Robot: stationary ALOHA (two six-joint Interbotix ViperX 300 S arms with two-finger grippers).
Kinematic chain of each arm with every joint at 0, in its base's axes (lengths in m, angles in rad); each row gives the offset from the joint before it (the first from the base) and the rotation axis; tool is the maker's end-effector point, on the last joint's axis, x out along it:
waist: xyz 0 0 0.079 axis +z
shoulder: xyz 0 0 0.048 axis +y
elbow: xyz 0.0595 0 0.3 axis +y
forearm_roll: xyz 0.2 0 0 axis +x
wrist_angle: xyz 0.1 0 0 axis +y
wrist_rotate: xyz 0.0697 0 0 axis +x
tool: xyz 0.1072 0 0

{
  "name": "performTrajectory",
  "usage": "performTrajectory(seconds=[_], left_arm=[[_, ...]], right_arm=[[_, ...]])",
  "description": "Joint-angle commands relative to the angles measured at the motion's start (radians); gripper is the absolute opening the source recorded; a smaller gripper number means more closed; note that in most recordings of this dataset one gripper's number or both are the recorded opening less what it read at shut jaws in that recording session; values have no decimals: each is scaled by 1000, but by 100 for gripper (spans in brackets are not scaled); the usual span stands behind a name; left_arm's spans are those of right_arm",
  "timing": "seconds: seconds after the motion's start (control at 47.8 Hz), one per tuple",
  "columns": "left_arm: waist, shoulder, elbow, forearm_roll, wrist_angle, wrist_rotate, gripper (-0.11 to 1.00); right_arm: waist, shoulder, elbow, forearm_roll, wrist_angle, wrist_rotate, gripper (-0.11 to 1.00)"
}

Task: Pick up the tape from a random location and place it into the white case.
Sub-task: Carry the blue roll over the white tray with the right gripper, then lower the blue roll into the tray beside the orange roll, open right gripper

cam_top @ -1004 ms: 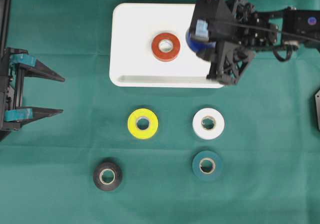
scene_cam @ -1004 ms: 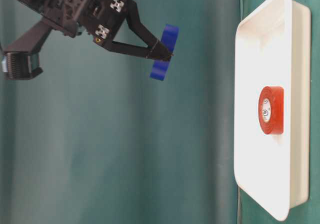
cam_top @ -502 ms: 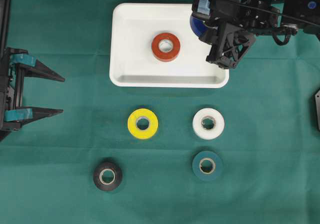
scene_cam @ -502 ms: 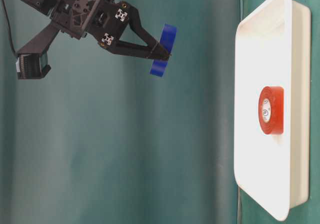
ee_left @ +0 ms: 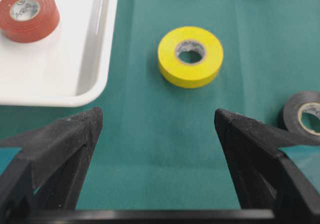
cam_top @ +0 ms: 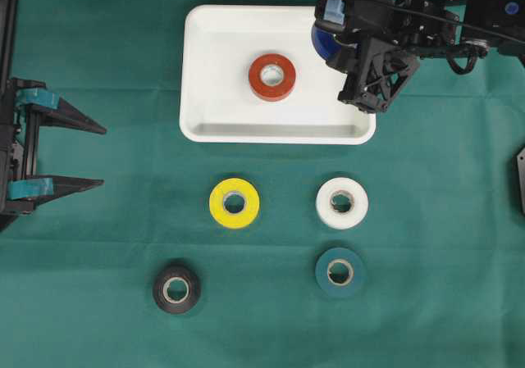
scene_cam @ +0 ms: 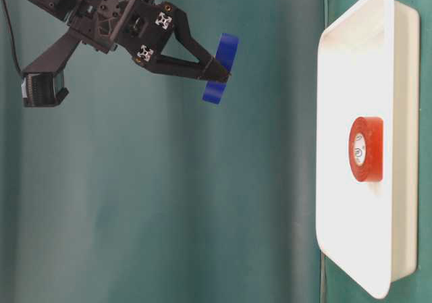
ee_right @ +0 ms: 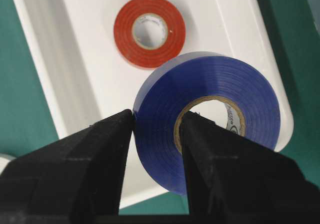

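Blue tape (ee_right: 210,119) hangs pinched through its wall — 1 finger in the core, 1 outside — in the right hand (ee_right: 157,129), held in the air above the right end of the white case (cam_top: 213,73). Red tape (cam_top: 272,77) lies flat in that case. Left hand (ee_left: 157,134) rests at the counter's (cam_top: 435,237) left edge, jaws spread wide and holding nothing. Yellow (cam_top: 235,202), white (cam_top: 342,202), teal (cam_top: 340,272) and black (cam_top: 176,289) rolls lie on the green cloth below the case.

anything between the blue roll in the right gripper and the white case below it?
No. The table-level view shows only open air between the blue roll and the white case.
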Motion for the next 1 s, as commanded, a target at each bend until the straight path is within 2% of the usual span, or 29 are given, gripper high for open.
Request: performTrajectory(seconds=[0.0,0.648,0.983], left_arm=[[2,8,-12,-2,-9,0,97],[2,8,-12,-2,-9,2,97],[0,8,-12,-2,-9,0,97]], right_arm=[[2,-12,-32,-3,-9,2,34],[2,-12,-28,-3,-9,6,34],[2,48,-15,-2,-38,9,34]])
